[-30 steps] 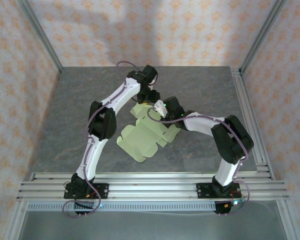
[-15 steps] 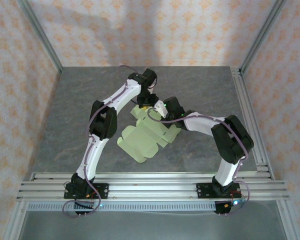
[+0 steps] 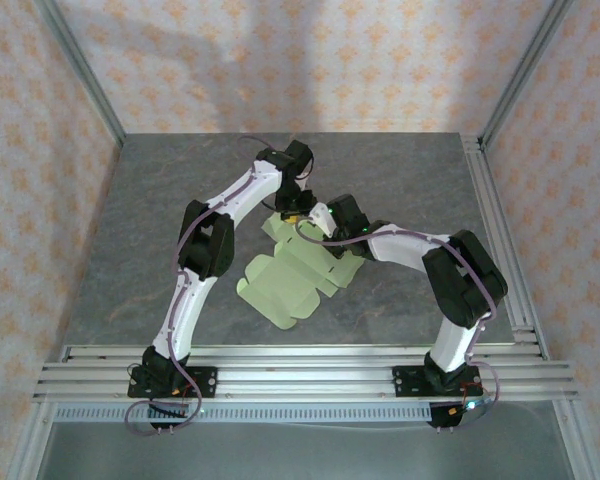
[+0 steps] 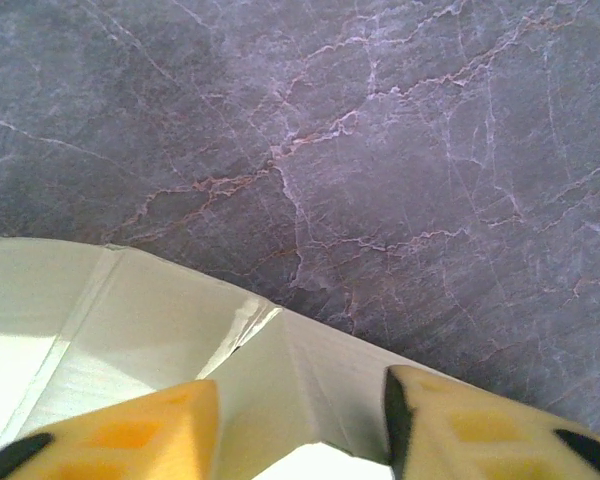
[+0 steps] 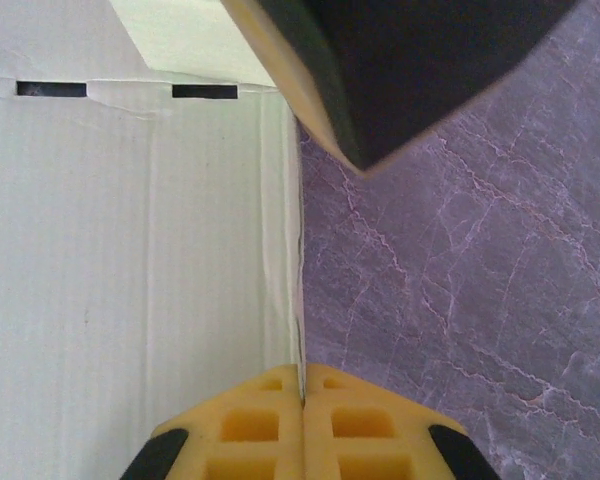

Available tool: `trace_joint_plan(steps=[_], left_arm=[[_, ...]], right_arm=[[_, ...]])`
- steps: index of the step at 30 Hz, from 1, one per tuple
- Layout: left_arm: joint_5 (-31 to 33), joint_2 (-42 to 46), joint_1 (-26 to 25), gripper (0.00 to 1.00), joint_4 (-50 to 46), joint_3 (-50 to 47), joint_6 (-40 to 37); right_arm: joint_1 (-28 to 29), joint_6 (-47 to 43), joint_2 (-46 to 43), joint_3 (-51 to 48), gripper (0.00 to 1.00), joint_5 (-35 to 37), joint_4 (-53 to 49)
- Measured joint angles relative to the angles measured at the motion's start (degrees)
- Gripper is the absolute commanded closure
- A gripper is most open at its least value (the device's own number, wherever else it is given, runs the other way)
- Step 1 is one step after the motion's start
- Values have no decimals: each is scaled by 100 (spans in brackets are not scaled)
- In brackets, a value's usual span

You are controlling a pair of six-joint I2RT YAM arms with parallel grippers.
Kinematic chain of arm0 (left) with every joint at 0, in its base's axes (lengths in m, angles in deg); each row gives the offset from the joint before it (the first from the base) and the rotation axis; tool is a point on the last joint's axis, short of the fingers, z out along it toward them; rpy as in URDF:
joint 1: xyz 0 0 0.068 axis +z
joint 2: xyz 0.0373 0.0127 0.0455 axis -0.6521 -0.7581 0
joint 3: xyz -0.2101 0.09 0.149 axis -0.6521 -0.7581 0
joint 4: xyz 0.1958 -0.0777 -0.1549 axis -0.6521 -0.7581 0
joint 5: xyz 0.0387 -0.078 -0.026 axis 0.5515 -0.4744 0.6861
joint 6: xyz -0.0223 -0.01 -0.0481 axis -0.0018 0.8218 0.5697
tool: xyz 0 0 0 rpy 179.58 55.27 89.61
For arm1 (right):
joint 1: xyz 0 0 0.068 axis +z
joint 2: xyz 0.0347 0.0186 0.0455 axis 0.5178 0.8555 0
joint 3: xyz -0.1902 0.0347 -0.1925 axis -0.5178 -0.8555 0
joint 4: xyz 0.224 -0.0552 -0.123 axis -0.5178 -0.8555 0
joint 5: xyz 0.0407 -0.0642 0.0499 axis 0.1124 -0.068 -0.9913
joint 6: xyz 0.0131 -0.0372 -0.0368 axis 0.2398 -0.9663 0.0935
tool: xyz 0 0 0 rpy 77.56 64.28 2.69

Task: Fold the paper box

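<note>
The right gripper (image 5: 302,395) pinches the paper box (image 5: 130,250) edge; the left gripper (image 4: 302,390) straddles a flap (image 4: 310,360), jaws apart. Uneven pulling could tear it.

Paper box (image 3: 280,285): pale green, near white beside the right gripper (image 5: 302,378). Table (image 3: 160,220): dark grey marble, pale and rusty veins. Fingers (image 5: 250,425): yellow, black patches. Arms (image 3: 230,200): white, black joints. Walls (image 3: 330,60): cream, orange flower print. Cables (image 3: 130,418): purple. Rails (image 3: 300,365): silver.
</note>
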State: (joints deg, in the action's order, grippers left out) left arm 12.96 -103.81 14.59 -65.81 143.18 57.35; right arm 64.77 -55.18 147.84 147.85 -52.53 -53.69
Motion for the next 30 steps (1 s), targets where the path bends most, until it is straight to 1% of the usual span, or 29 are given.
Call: trace_joint_plan(steps=[3, 12, 16, 18, 20, 22, 30], left_arm=[[-2, 0, 2, 43, -2, 0, 24], [-136, 0, 0, 44, -26, 101, 28], [-223, 0, 24, 49, -37, 197, 44], [-264, 0, 35, 53, -42, 197, 50], [-273, 0, 37, 61, -44, 192, 76], [-299, 0, 37, 66, -39, 181, 103], [-330, 0, 37, 75, -31, 140, 223]], right_arm=[[-83, 109, 0, 7, 100, -205, 0], [-411, 378, 13, 216, 100, -1104, -247], [-476, 426, 76, 444, 100, -1231, -422], [-476, 444, 116, 487, 100, -1266, -459], [-476, 455, 140, 494, 100, -1294, -472], [-476, 474, 160, 494, 100, -1303, -479], [-472, 411, 181, 494, 100, -1268, -503]])
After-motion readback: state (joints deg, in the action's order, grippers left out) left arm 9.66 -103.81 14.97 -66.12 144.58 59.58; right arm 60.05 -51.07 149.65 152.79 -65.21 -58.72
